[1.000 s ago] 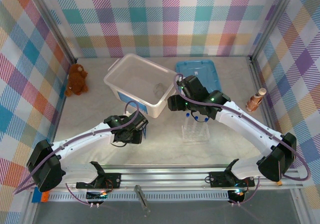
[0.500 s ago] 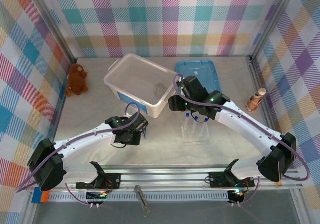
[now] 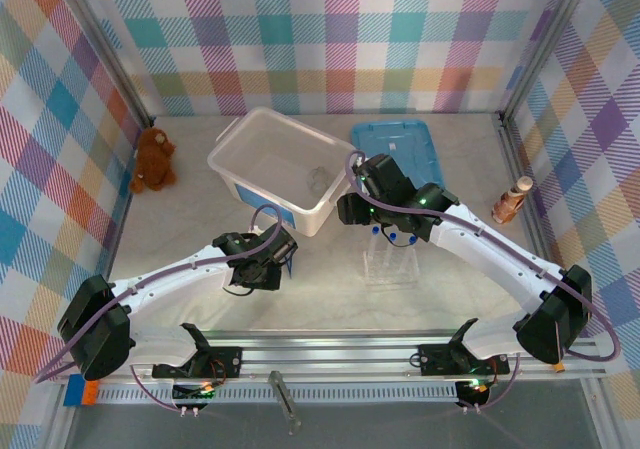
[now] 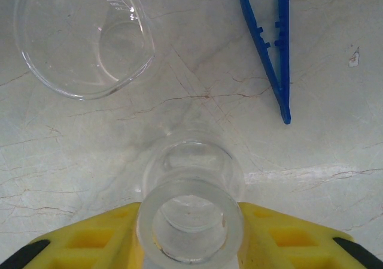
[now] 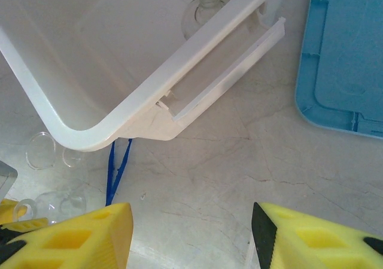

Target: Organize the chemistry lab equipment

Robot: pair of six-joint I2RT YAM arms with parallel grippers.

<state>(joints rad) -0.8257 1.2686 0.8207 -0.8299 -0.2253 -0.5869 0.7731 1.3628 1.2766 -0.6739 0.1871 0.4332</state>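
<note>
A small round clear flask [image 4: 190, 221] stands on the marble table, its mouth facing the left wrist camera. My left gripper [image 4: 190, 230] is shut on its neck, a yellow finger pressed to each side; from above, that gripper [image 3: 264, 265] sits just in front of the bin. A clear beaker [image 4: 84, 38] and the dark-blue tweezers [image 4: 272, 47] lie beyond it. My right gripper [image 5: 191, 233] hangs open over bare table by the bin's corner, nothing between its fingers. Another round flask [image 5: 206, 5] lies inside the bin. The clear tube rack [image 3: 392, 261] holds blue-capped test tubes [image 3: 388, 234].
The white bin [image 3: 236, 175] stands at centre back with its blue lid [image 3: 395, 144] flat to the right. A brown teddy bear [image 3: 153, 159] sits at the left wall, a brown bottle-shaped object [image 3: 512, 201] at the right wall. The tweezers [image 5: 116, 170] lie partly under the bin's corner.
My left fingers have closed in onto the flask's neck. The right jaws have narrowed a little. Both arms have barely shifted.
</note>
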